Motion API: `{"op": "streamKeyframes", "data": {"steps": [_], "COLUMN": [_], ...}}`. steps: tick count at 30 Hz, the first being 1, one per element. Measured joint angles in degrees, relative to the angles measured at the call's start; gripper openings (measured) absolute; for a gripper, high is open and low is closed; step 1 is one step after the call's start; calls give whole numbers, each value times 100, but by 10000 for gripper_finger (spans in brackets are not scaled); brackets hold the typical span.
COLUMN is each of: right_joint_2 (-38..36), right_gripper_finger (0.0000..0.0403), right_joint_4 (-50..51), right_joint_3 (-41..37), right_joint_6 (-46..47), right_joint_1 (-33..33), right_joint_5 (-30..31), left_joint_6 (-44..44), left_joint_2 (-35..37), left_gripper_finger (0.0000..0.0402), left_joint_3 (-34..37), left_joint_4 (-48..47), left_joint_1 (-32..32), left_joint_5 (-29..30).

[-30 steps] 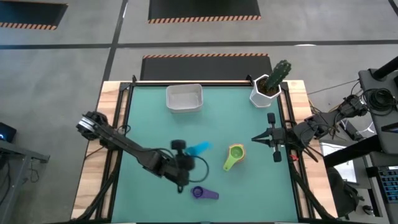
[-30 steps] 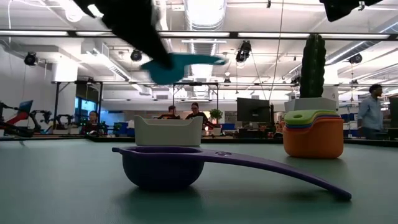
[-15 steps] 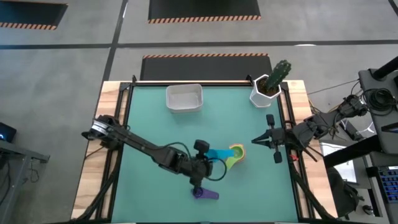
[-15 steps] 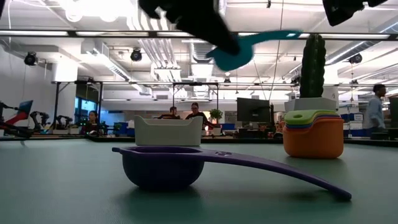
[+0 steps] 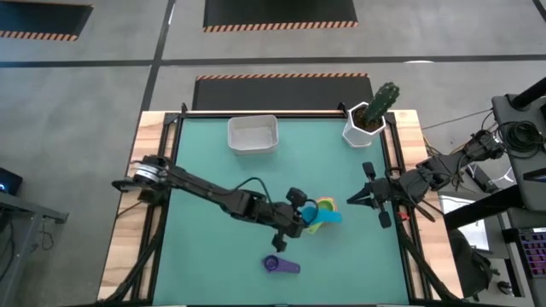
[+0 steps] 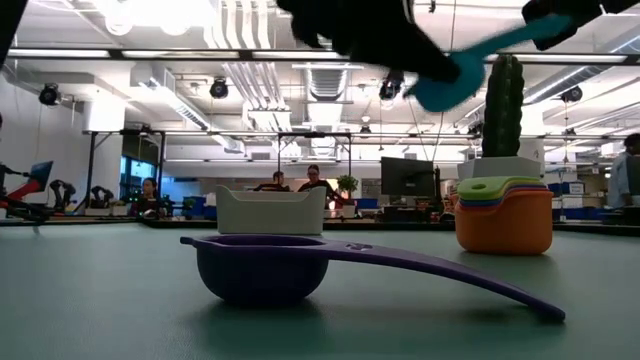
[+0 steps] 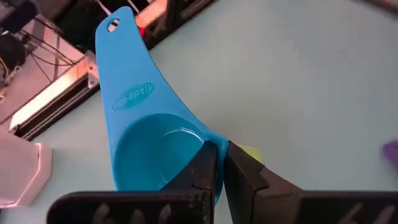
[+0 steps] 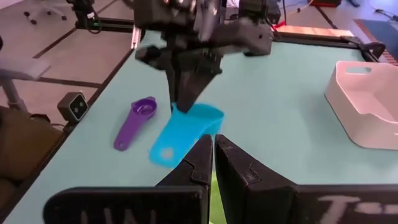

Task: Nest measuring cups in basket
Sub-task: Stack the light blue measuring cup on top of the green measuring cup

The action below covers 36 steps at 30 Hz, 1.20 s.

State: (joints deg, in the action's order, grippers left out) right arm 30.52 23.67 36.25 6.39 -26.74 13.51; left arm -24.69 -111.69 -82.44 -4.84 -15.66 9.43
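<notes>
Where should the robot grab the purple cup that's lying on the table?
Probably the rim of the purple cup's bowl, coming straight down from above. The bowl sits upright and open, so one finger can go inside and one outside. Its long flat handle slopes down to the table, leaving little room underneath.

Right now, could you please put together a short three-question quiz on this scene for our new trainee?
1. True or false: the left end effector holds the blue cup in the air.
2. Which cup lies alone on the mat? A. purple B. red C. teal
3. Fill in: the basket has ___ cups in it.

Key:
1. True; in the low view it hangs above the stacked cups.
2. A; the purple cup lies apart from the stack.
3. No; it is empty. The right end effector waits, shut, beside the stack.
</notes>
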Motion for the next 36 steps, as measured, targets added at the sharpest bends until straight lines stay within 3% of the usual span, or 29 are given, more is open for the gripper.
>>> {"op": "streamKeyframes", "data": {"steps": [8,12,17,36], "right_joint_2": [0,-11,-11,-11], "right_gripper_finger": [9,9,9,9], "right_joint_4": [16,23,35,134], "right_joint_3": [0,0,0,-4], "right_joint_6": [18,11,-26,-61], "right_joint_1": [0,0,0,4], "right_joint_5": [18,20,143,317], "left_joint_6": [-841,-888,-897,-933], "left_joint_2": [-410,-429,-523,-989], "left_gripper_finger": [1,1,1,8], "left_joint_3": [-97,-95,-95,-123], "left_joint_4": [508,582,891,1279], "left_joint_1": [91,251,440,732], "left_joint_5": [-6,-90,-705,-697]}}
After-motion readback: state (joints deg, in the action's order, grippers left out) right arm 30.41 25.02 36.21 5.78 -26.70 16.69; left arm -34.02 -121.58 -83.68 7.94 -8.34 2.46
